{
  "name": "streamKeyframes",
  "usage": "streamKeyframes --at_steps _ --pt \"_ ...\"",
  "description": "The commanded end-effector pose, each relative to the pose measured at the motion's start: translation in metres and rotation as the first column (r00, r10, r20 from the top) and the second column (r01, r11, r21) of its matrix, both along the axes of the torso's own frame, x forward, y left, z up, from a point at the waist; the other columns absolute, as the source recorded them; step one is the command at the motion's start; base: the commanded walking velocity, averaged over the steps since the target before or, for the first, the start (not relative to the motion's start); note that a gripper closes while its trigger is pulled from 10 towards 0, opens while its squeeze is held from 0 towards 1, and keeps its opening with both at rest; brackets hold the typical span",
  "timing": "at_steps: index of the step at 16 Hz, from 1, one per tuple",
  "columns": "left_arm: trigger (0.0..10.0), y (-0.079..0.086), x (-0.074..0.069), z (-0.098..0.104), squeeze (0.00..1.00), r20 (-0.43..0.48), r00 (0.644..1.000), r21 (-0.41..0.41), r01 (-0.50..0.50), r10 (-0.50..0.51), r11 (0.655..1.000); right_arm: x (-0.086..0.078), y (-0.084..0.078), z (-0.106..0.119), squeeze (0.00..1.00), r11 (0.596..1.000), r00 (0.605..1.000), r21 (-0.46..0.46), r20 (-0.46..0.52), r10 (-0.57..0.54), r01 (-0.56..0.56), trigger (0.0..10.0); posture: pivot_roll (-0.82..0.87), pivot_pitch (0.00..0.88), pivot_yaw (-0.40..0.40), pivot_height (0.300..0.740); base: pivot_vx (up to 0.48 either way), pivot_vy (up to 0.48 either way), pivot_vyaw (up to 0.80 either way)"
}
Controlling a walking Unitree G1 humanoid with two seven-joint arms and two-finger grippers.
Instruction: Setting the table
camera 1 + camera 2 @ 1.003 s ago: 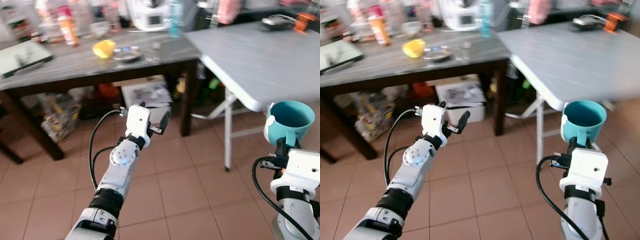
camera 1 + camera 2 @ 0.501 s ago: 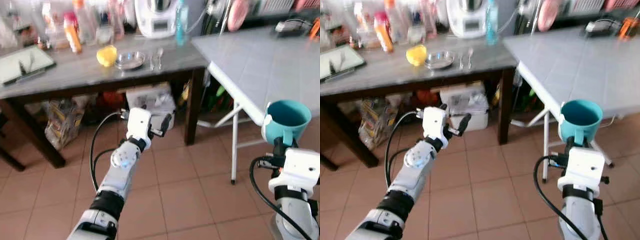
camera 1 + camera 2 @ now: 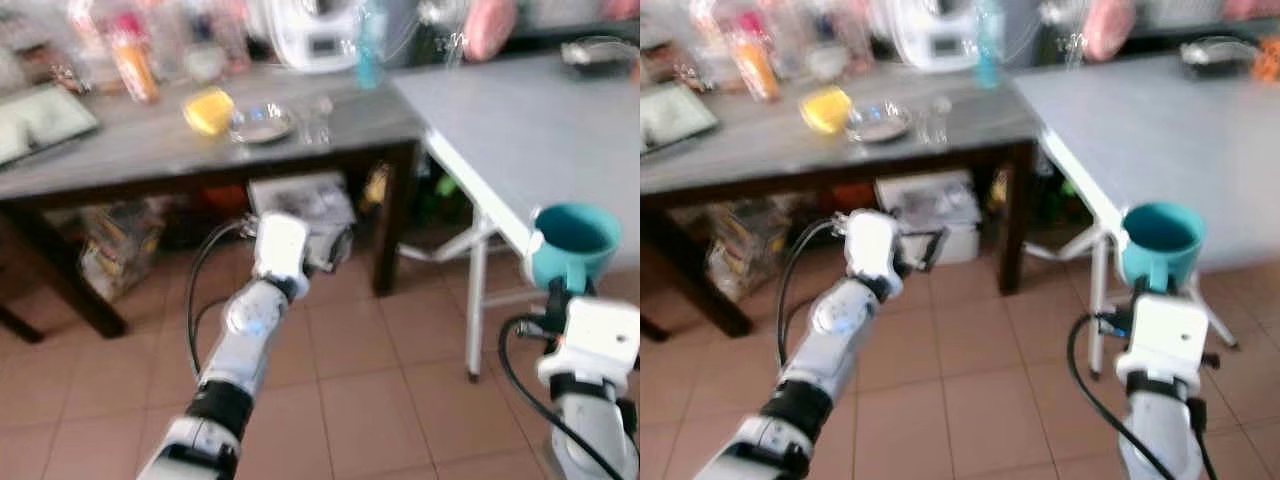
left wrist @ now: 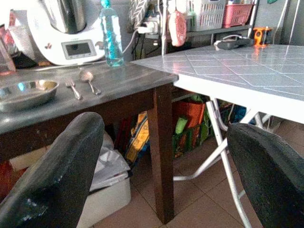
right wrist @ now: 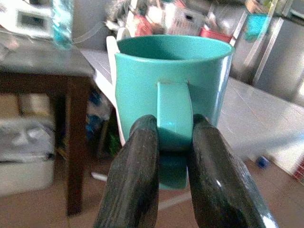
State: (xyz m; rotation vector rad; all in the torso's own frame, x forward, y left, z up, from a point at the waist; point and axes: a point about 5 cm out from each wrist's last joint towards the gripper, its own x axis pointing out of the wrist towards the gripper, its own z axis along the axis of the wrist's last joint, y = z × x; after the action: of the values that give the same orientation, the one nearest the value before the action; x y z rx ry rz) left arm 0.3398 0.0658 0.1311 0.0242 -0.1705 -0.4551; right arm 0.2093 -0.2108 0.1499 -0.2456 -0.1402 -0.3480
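A teal mug point(image 3: 573, 242) stands upright in my right gripper point(image 5: 171, 142), whose two black fingers point(image 5: 135, 175) are shut on its handle point(image 5: 174, 116). It is held raised at the right, in front of the near edge of the grey folding table point(image 3: 540, 120). My left gripper point(image 3: 330, 248) is raised over the tiled floor before the dark wooden table point(image 3: 200, 150), and its fingers point(image 4: 52, 180) stand wide open with nothing between them. On that wooden table lie a steel dish point(image 4: 23, 92), a fork point(image 4: 72, 88) and a spoon point(image 4: 89, 80).
A yellow cup point(image 3: 208, 108), bottles, a white kitchen appliance point(image 4: 71, 33) and a blue water bottle point(image 4: 110, 34) crowd the wooden table. Boxes and bags sit underneath it. The folding table's white legs point(image 3: 472, 300) stand close to my right arm.
The whole picture has shifted a little and grown blurred, so the camera is moving. The mug stays in my right gripper and the left gripper stays open.
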Motion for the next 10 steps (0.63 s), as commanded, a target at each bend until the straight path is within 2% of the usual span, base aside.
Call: streamKeyframes --at_steps 1,8,10 --pt "10.0 0.0169 0.0026 -0.0006 0.00 0.003 0.999 0.017 -0.038 0.038 0.999 0.0019 0.0081 0.0056 0.00 1.000 0.999 0.006 0.031 0.027 -0.027 10.0 -0.07 0.060 0.042 0.740 0.364 0.000 0.69" --pt "10.0 0.0134 0.0018 -0.0017 0.00 -0.001 1.000 0.017 -0.027 0.027 0.999 0.0016 0.0077 0.0057 0.00 1.000 0.999 0.006 0.033 0.024 -0.024 10.0 -0.07 0.062 0.042 0.740 0.363 0.000 0.46" --pt "10.0 0.0124 0.0012 -0.0022 0.00 -0.003 1.000 0.017 -0.023 0.023 1.000 0.0015 0.0079 0.0055 0.00 1.000 0.999 0.009 0.031 0.021 -0.021 10.0 -0.07 0.062 0.042 0.740 0.366 0.000 0.00"
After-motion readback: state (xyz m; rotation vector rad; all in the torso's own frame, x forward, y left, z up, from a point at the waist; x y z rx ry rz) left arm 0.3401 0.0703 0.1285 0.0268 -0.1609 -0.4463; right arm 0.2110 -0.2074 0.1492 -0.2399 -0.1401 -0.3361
